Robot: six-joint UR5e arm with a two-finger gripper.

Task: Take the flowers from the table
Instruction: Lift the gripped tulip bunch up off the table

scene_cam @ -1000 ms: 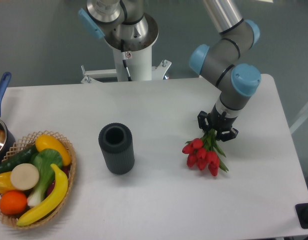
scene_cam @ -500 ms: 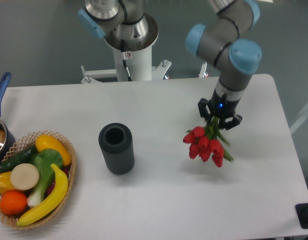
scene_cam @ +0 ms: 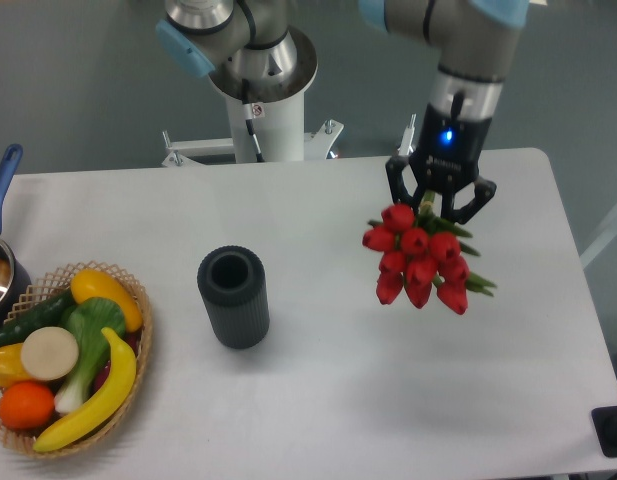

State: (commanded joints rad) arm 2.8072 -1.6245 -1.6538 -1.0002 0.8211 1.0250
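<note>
Gripper (scene_cam: 440,200) clamps the flowers (scene_cam: 420,265) by the stems, bunch sticking out forward from it with heads towards the camera, clear above the table (scene_cam: 318,400) right of centre.

table (scene_cam: 318,400): white, smooth, matt
flowers (scene_cam: 420,262): red heads with a soft plastic-like sheen, green stems
gripper (scene_cam: 440,205): black, matt, plastic-looking
arm (scene_cam: 468,60): brushed grey metal, blue plastic caps
cylinder (scene_cam: 233,297): dark grey, ribbed, matt
basket (scene_cam: 140,345): woven wicker, rough
banana (scene_cam: 96,398): glossy yellow
</note>
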